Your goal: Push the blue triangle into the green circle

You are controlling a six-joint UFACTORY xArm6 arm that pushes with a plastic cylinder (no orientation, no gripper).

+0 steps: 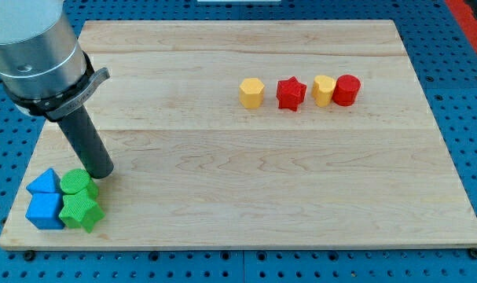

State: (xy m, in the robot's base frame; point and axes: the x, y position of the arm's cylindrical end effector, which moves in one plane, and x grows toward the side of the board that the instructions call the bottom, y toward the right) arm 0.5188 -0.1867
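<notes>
The blue triangle (44, 182) lies at the board's bottom left corner, touching the left side of the green circle (77, 183). My tip (101, 174) rests on the board just right of and slightly above the green circle, close to it or touching it. A blue cube (45, 210) sits right below the blue triangle. A green star (82, 211) sits right below the green circle, beside the blue cube. The four blocks form a tight cluster.
Near the view's top right stand a yellow hexagon (252, 92), a red star (290, 93), a yellow heart-like block (324, 90) and a red cylinder (347, 90) in a row. The wooden board (262, 181) lies on a blue pegboard.
</notes>
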